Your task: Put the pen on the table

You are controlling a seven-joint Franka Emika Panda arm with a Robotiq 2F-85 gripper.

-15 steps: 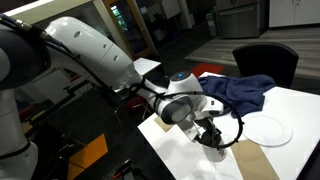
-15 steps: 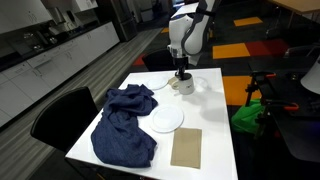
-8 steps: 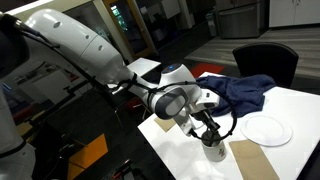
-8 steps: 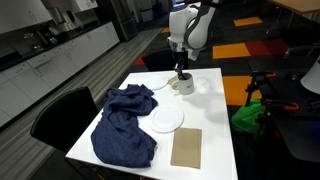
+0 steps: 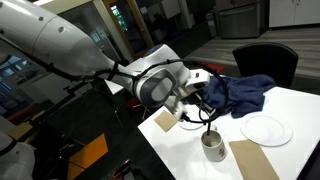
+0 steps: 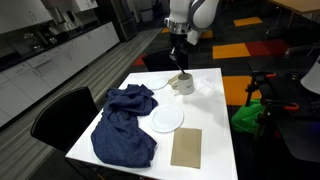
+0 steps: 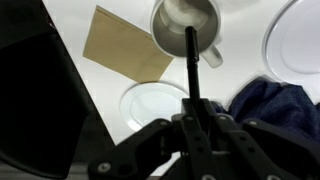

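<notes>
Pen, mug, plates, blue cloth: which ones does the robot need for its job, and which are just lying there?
For the job:
the pen, pinched in the gripper
the mug, which the pen is being pulled out of
the white table, where the pen should go

Just lying about:
the white plates
the blue cloth
the tan napkins
</notes>
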